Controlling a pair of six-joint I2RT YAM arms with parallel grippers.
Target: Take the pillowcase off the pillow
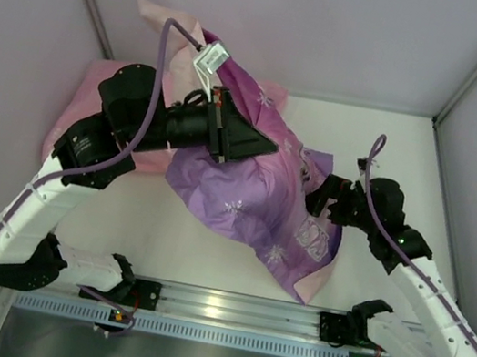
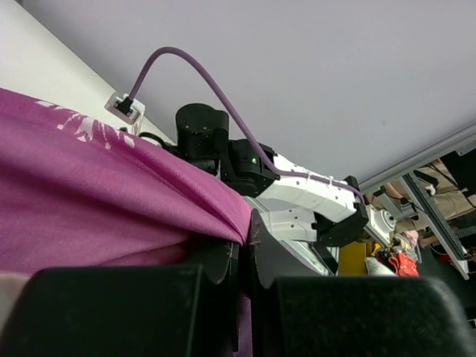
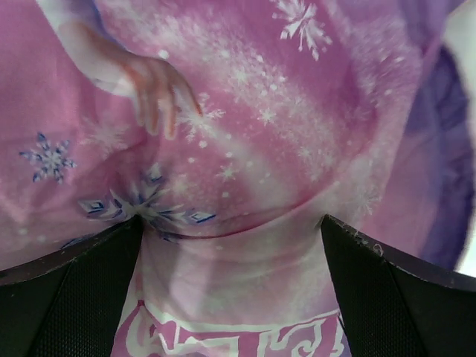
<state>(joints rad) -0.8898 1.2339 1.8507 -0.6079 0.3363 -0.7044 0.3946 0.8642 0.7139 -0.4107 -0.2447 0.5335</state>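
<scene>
The purple pillowcase (image 1: 248,201), with white snowflakes, hangs from my raised left gripper over the middle of the table. The white pillow is hidden, no part of it shows. My left gripper (image 1: 267,148) is at the case's upper back edge and is shut on a fold of the purple fabric (image 2: 111,201); in the left wrist view the gripper (image 2: 248,236) pinches the cloth tight. My right gripper (image 1: 315,197) is at the case's right side. In the right wrist view it (image 3: 230,223) stands wide open, with the printed pink-purple fabric (image 3: 245,149) bulging between its fingers.
A pink cloth mass (image 1: 68,125) lies at the back left against the wall, with a pale pink flap (image 1: 166,22) sticking up behind my left wrist. Grey walls close in the table on the left, back and right. The right arm (image 2: 305,195) shows in the left wrist view.
</scene>
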